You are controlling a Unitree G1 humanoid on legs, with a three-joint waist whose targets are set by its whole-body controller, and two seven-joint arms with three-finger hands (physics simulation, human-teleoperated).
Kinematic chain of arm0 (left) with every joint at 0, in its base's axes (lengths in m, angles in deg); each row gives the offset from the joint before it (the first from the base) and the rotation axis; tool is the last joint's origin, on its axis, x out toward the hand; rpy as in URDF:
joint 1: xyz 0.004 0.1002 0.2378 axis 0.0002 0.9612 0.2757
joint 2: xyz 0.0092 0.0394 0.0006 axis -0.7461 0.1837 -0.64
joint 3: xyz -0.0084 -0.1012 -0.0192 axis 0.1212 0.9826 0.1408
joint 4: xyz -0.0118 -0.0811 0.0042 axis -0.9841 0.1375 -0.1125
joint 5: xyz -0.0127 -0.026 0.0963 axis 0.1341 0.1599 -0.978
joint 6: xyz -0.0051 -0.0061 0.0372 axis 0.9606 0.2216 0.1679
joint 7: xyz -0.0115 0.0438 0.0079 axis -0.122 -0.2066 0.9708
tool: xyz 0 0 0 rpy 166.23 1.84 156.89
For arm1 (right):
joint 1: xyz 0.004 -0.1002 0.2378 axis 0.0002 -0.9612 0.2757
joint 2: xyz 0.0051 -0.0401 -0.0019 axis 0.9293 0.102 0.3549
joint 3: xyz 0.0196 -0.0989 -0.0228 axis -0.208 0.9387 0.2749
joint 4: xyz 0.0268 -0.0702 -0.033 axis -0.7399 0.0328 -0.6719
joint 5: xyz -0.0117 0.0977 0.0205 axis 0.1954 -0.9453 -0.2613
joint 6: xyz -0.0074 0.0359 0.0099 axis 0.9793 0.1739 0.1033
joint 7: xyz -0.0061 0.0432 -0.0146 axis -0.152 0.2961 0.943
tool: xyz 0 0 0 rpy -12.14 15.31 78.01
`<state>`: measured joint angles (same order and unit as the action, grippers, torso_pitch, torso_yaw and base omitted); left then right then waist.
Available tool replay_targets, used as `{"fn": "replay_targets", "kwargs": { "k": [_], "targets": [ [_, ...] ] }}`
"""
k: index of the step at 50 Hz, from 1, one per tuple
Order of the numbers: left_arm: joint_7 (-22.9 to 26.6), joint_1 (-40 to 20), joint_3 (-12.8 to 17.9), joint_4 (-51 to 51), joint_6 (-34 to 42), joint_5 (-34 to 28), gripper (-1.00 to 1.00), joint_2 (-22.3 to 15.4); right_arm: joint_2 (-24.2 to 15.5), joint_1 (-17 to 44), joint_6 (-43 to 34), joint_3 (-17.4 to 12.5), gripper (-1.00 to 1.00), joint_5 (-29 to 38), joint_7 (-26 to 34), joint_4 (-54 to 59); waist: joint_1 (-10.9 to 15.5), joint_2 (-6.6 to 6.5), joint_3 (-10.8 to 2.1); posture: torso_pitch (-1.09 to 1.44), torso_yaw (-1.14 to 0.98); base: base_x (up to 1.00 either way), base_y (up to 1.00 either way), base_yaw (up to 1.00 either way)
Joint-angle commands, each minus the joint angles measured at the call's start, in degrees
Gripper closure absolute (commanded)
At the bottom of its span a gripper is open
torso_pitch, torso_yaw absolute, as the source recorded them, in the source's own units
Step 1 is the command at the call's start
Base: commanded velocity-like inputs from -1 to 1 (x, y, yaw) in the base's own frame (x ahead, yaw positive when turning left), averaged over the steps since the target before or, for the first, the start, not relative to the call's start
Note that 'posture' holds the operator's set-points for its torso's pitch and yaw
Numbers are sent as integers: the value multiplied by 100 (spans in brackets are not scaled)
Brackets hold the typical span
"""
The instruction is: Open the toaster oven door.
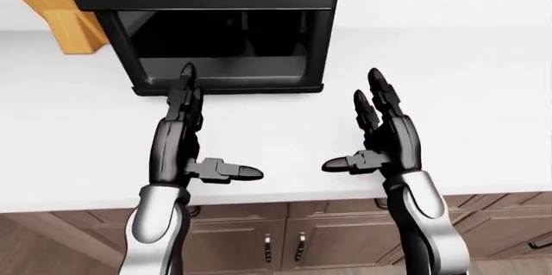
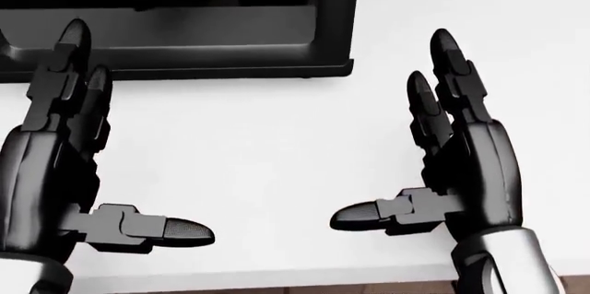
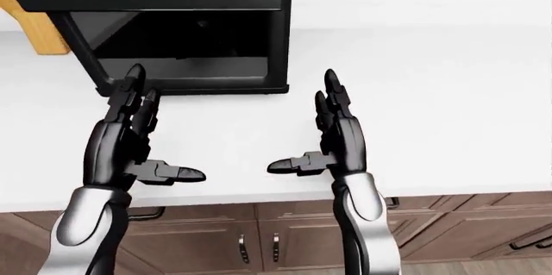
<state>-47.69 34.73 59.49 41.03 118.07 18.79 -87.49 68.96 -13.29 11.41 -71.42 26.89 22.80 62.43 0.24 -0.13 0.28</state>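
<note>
The black toaster oven (image 1: pixel 215 42) stands on the white counter (image 1: pixel 466 113) at the top of both eye views. Its dark glass door (image 1: pixel 224 49) has a bar handle (image 1: pixel 202 0) along its top edge and looks shut. My left hand (image 1: pixel 220 123) is open and empty over the counter, its fingertips (image 1: pixel 187 71) at the lower left edge of the oven's base. My right hand (image 1: pixel 352 123) is open and empty, just below and right of the oven's lower right corner. Both thumbs point inward toward each other.
A wooden block (image 1: pixel 60 16) stands at the oven's left, at the top left of the left-eye view. The counter's near edge (image 1: pixel 285 197) runs below my hands, with brown cabinet doors (image 1: pixel 285 242) under it.
</note>
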Motion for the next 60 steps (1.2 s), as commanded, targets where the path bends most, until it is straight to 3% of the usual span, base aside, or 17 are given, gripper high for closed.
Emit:
{"fn": "replay_targets", "kwargs": {
  "k": [1, 13, 37, 60],
  "targets": [
    [-8, -135, 8, 228, -169, -12, -100, -19, -16, 123, 159, -15, -100, -21, 12, -231, -3, -8, -116, -3, 0, 0, 0, 0],
    [13, -215, 6, 210, -119, -26, -100, -21, -20, 131, 178, -15, -100, -8, 24, -202, 20, 3, -366, -10, 0, 0, 0, 0],
    [53, -201, -27, 154, -176, -24, -100, -11, 8, 117, 241, 26, -100, 26, 18, -164, -24, -44, -1240, -25, 0, 0, 0, 0],
    [63, -222, -34, 97, -78, -51, -100, -24, 13, 100, 316, 31, -100, 16, 28, -109, 26, -37, -1750, -41, 0, 0, 0, 0]
  ]
}}
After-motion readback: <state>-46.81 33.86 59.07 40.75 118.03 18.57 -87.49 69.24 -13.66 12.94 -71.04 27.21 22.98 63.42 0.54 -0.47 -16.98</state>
